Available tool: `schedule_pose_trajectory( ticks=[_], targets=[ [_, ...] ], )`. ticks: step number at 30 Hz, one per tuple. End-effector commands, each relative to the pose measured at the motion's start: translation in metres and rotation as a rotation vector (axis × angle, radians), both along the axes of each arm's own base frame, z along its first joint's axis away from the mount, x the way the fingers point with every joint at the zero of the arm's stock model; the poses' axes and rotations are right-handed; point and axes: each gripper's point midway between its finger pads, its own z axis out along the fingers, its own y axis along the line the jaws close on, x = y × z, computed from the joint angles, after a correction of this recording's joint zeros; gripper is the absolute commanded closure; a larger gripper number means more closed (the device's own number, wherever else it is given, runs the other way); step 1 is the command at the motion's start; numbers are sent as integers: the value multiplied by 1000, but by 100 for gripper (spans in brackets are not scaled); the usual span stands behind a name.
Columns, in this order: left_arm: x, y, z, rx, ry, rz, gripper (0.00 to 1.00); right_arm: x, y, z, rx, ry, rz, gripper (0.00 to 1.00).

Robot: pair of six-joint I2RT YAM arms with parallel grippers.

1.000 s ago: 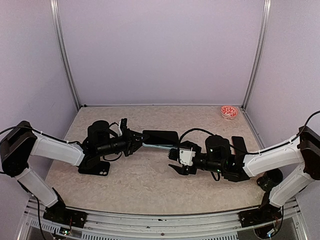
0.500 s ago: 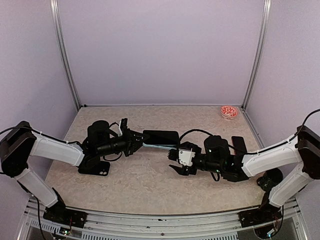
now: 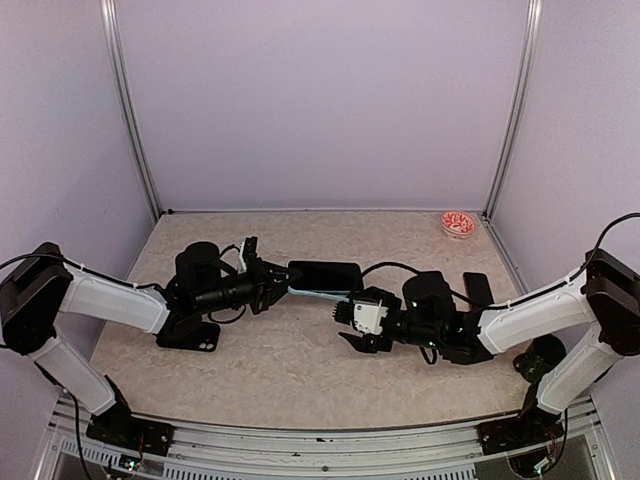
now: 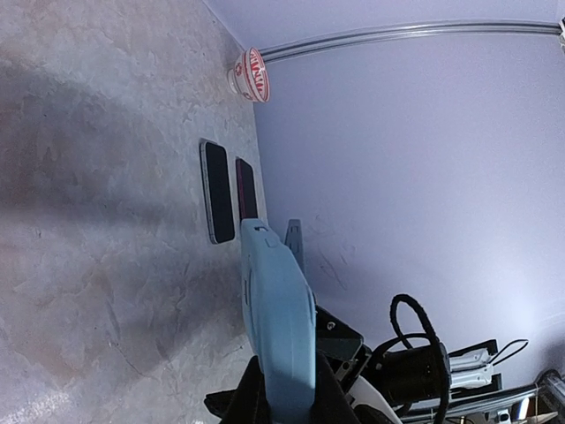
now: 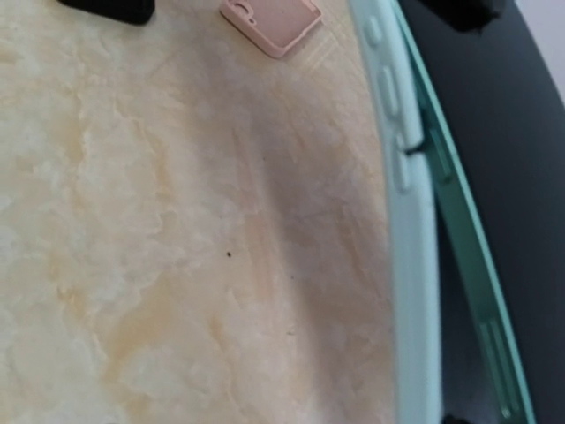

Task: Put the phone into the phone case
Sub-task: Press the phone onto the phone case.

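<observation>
The left end effector (image 3: 272, 287) is clamped on one end of the pale blue phone case (image 4: 278, 327), holding it off the bench (image 3: 300, 370), likely as a steady base; the black phone (image 3: 325, 272) lies on it, and the right end effector (image 3: 345, 320) sits alongside, jaws spread, empty

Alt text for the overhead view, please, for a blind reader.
Over a marbled table, the left gripper holds one end of a dark phone edged by a pale blue case, while the open right gripper sits just in front of it. A small red-patterned bowl stands in the far right corner.
</observation>
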Motion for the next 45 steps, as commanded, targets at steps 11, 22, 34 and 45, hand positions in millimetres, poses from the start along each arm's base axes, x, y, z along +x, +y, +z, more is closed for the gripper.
schedule_pose_trajectory(
  ticks=[11,22,34,45],
  targets=[
    [-1,-14,41,-106,-106,-15,100,-15,25,17,40,24,135,25],
    [3,-15,27,-50,-99,14,100,-28,42,26,75,24,185,25],
    [4,-15,16,7,-95,33,100,-30,53,35,104,10,189,25],
    [5,-16,7,43,-79,44,100,-41,58,38,116,14,240,25]
  ],
)
